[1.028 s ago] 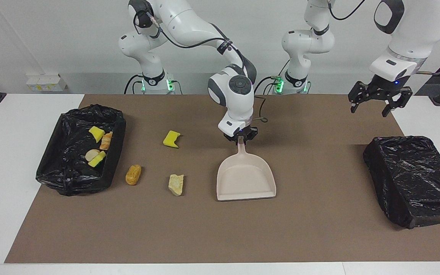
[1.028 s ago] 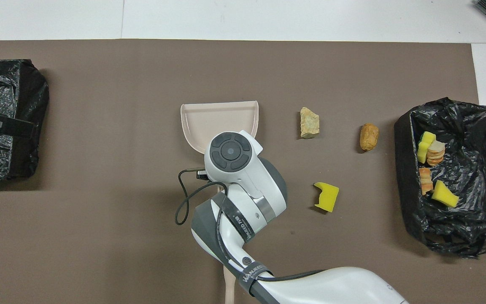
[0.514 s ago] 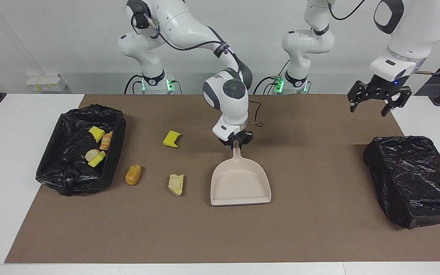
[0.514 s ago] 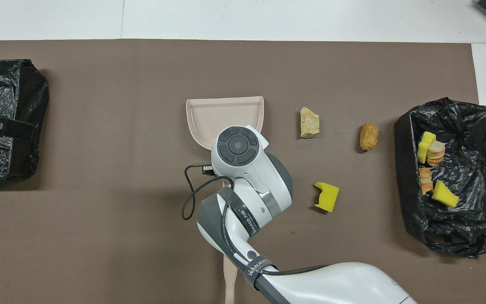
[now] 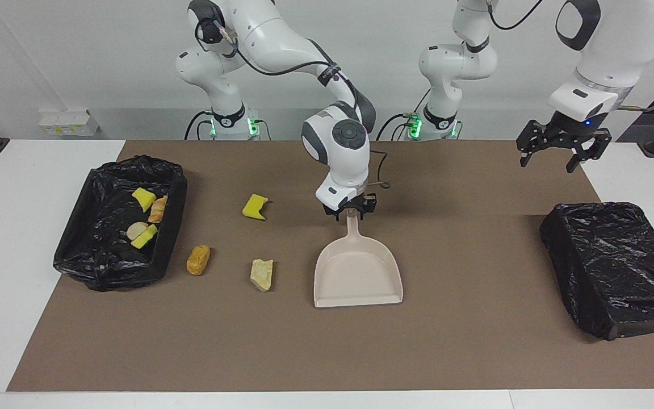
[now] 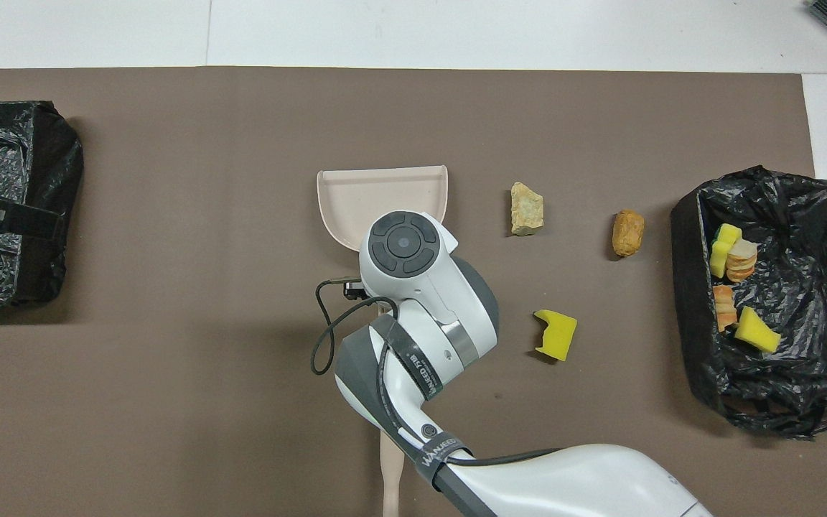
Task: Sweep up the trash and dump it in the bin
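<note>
My right gripper [image 5: 351,213] is opening at the handle of the beige dustpan [image 5: 358,275], whose pan lies on the brown mat with its open lip pointing away from the robots; in the overhead view the arm covers much of the dustpan [image 6: 382,192]. Three scraps lie loose toward the right arm's end. They are a beige stone chunk [image 5: 262,274] [image 6: 527,209] beside the pan, an orange-brown lump [image 5: 198,259] [image 6: 627,232], and a yellow sponge bit [image 5: 255,207] [image 6: 555,334] nearer the robots. The black-lined bin [image 5: 175,227] [image 6: 685,244] holds several scraps. My left gripper [image 5: 560,152] waits open in the air.
A black bag-covered box [image 5: 616,261] [image 6: 19,179] stands at the left arm's end, under the left gripper in the overhead view. A pale stick [image 6: 390,474] lies near the robots' edge, partly under the right arm. The brown mat [image 5: 304,352] covers the table's middle.
My right gripper has shifted the dustpan a little toward the right arm's end and slightly away from the robots. The scraps and the left arm have not moved.
</note>
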### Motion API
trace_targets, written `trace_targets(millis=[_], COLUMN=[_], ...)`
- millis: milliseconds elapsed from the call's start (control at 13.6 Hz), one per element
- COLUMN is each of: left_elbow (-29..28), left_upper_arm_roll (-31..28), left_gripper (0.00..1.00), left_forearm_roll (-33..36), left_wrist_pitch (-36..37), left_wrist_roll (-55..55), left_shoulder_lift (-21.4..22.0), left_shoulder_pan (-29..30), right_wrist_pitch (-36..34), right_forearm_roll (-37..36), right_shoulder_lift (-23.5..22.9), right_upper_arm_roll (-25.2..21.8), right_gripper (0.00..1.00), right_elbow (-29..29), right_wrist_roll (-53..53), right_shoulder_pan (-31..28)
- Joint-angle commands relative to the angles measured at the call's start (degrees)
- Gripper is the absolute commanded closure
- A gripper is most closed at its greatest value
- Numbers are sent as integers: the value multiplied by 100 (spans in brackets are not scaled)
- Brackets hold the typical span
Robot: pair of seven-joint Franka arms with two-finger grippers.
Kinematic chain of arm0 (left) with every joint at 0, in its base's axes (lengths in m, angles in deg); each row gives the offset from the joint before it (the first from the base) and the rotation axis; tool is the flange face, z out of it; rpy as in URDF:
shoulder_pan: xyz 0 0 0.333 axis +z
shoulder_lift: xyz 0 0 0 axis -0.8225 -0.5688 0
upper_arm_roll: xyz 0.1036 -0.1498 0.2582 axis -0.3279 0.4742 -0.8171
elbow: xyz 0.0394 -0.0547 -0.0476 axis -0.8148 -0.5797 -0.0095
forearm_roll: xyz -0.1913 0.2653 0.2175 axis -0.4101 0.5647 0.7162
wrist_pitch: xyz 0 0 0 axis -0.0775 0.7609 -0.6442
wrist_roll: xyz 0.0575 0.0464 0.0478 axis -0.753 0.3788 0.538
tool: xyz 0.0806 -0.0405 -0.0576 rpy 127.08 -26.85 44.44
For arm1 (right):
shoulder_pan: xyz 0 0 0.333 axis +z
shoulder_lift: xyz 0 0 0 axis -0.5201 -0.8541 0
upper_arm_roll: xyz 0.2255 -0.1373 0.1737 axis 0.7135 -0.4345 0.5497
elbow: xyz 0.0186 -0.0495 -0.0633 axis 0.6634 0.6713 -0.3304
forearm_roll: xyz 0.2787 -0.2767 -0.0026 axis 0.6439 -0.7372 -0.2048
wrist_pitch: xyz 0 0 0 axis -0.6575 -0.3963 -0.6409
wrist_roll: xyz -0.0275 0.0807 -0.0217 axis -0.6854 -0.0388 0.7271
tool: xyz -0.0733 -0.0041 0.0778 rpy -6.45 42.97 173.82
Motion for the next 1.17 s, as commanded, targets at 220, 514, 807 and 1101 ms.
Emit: trace_targets(millis=[220, 514, 807, 1101], left_elbow=[-5, -5, -32, -260], left_upper_arm_roll=[19, 19, 19, 80], left_gripper=[0, 0, 0, 0], left_forearm_roll=[3, 3, 3, 3], left_wrist_pitch=[115, 88, 62, -9], left_wrist_roll=[-22, 13, 22, 22], left_shoulder_lift=[53, 53, 53, 97], left_shoulder_pan=[8, 8, 8, -255], right_wrist_pitch=[-717, -1799, -1846, -1154], right_forearm_roll=[-42, -42, 745, 986], right_shoulder_lift=[1123, 2038, 2855, 3244], right_upper_arm_roll=[32, 32, 49, 58], right_gripper=[0, 0, 0, 0], right_elbow=[168, 511, 1739, 2769], right_wrist_roll=[-98, -71, -124, 400], right_shoulder_pan=[-114, -141, -27, 814])
